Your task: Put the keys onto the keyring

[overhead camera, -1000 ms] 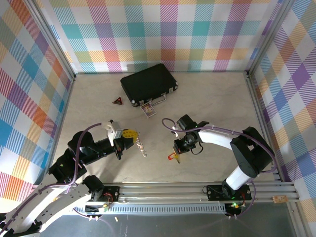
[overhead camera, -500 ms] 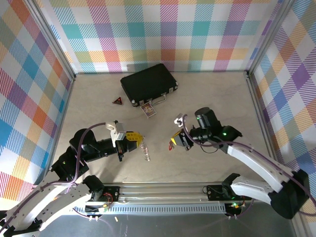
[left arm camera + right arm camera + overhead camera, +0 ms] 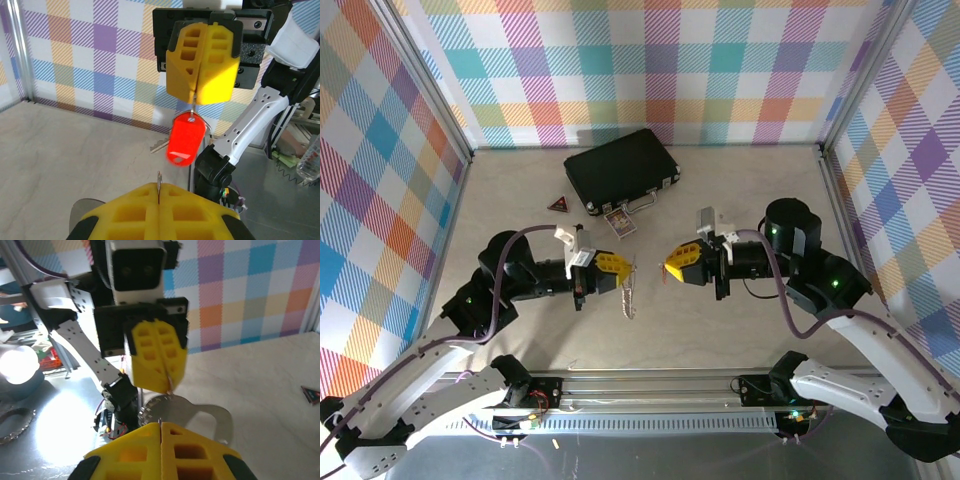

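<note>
Over tabletop (image 3: 740,200): left jaws clamped on silver oval keyring (image 3: 628,292); right jaws pinching red-tagged keys (image 3: 186,139).

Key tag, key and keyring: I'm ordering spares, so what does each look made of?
Tag: glossy red plastic, apparently slightly translucent, since light glows through it. Key: probably silver metal, though only a small part shows. Keyring: bright polished metal, with mirror-like glints.

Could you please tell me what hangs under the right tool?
A red tag hangs under the shut right tool, with the silver key poking out behind it; the key's head is covered by the tag.
</note>
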You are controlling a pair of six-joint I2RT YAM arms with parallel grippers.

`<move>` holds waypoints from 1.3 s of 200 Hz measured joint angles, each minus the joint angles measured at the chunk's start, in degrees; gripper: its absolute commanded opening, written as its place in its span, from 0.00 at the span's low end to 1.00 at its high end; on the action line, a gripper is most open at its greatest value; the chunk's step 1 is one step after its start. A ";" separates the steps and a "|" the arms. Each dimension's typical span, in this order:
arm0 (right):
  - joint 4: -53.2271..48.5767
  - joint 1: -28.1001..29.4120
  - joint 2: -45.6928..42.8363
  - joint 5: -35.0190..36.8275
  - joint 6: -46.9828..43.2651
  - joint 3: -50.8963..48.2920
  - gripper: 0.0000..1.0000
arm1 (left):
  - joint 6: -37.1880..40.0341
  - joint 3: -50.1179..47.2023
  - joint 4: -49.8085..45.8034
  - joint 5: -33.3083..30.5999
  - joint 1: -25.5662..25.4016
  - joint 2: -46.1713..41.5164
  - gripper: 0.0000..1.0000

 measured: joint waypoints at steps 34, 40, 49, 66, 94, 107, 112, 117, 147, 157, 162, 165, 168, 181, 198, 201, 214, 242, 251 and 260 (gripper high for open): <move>-0.09 1.07 -0.37 -0.33 -0.22 0.74 0.00 | -0.13 2.89 3.65 3.56 0.00 3.85 0.00; -0.15 1.27 -0.50 -0.20 -0.24 0.74 0.00 | -0.33 3.15 4.61 4.17 -0.02 4.39 0.00; -0.31 1.46 -0.68 0.17 -0.37 0.74 0.00 | -0.79 3.21 5.90 4.94 -0.02 4.94 0.00; -1.03 1.64 -0.94 1.09 -0.68 0.74 0.00 | -1.40 3.21 7.54 6.08 -0.02 5.44 0.00; -1.79 2.23 -0.90 2.51 -1.38 0.79 0.00 | -2.03 3.21 9.46 7.26 -0.02 5.46 0.00; -1.73 2.75 -0.81 3.26 -1.55 0.81 0.00 | -2.62 3.21 10.34 7.56 -0.02 5.51 0.00; -1.70 3.04 -0.81 3.54 -1.57 0.81 0.00 | -2.71 3.21 10.54 7.65 -0.02 5.51 0.00; -1.66 3.37 -0.81 3.87 -1.57 0.81 0.00 | -2.84 3.21 10.64 7.72 -0.02 5.53 0.00; -0.02 4.92 -0.87 5.81 -1.75 0.72 0.00 | -3.30 3.21 11.67 7.78 -0.02 5.97 0.00; 0.70 5.25 -0.87 6.49 -1.73 0.70 0.00 | -3.50 3.21 11.76 7.78 -0.02 6.01 0.00; 1.07 5.44 -0.87 6.84 -1.73 0.70 0.00 | -3.52 3.21 11.76 7.78 -0.02 6.01 0.00; 1.33 5.53 -0.87 7.02 -1.75 0.68 0.00 | -3.58 3.21 11.78 7.76 -0.02 5.99 0.00; 1.51 5.64 -0.87 7.30 -1.75 0.68 0.00 | -3.74 3.21 11.82 7.76 -0.02 5.99 0.00; 2.19 6.05 -0.87 8.28 -1.79 0.68 0.00 | -4.00 3.21 12.04 7.76 -0.02 5.99 0.00; 2.97 6.51 -0.87 9.35 -1.92 0.59 0.00 | -4.17 3.17 12.22 7.76 -0.02 5.99 0.00; 3.08 6.56 -0.87 9.49 -1.92 0.57 0.00 | -4.20 3.17 12.24 7.76 -0.02 5.99 0.00; 3.41 6.86 -0.87 10.21 -1.95 0.42 0.00 | -4.33 3.15 12.57 7.76 -0.02 5.99 0.00; 4.33 7.13 -0.87 11.39 -1.95 -0.22 0.00 | -4.35 3.15 12.92 7.74 -0.02 5.99 0.00; 4.37 7.15 -0.87 11.76 -1.95 -0.24 0.00 | -4.35 3.15 12.92 7.74 -0.02 5.99 0.00; 4.48 7.15 -0.87 11.98 -1.95 -0.24 0.00 | -4.35 3.15 12.94 7.74 -0.02 5.99 0.00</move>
